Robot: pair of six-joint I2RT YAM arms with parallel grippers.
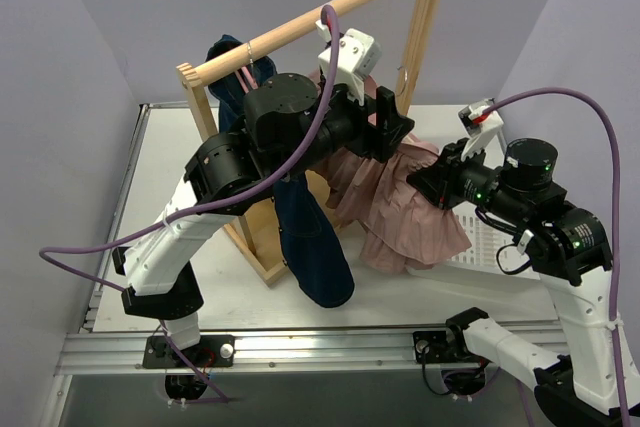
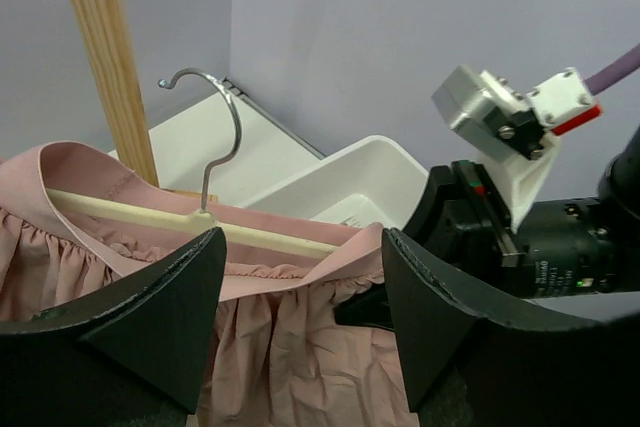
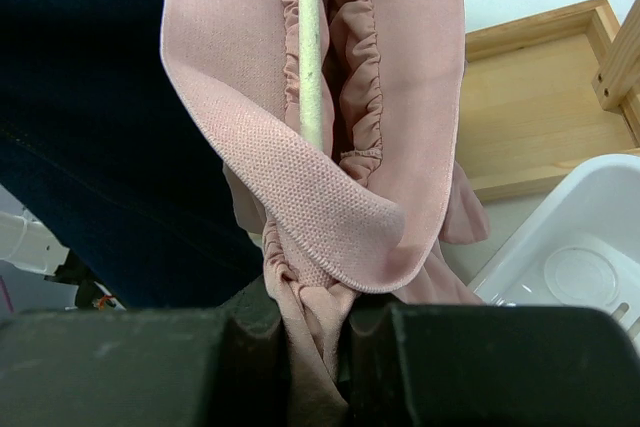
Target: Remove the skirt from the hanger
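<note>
Table [image 1: 165,182] white, pale lilac walls [image 1: 60,67] round it; wooden rack [image 1: 330,9] stands on it w/ denim garment [image 1: 315,247]. White bin [image 1: 497,247] at table's right. Skirt [image 1: 410,197] sits above table, waistband over hanger [image 2: 150,210]. R gripper [image 3: 320,347] pinches waistband fabric; L gripper [image 2: 302,247] fingers spread near hanger.

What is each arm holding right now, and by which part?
Right fingers pinch the skirt just below its waistband's end. Left fingers stand open near the hanger, holding nothing.
</note>
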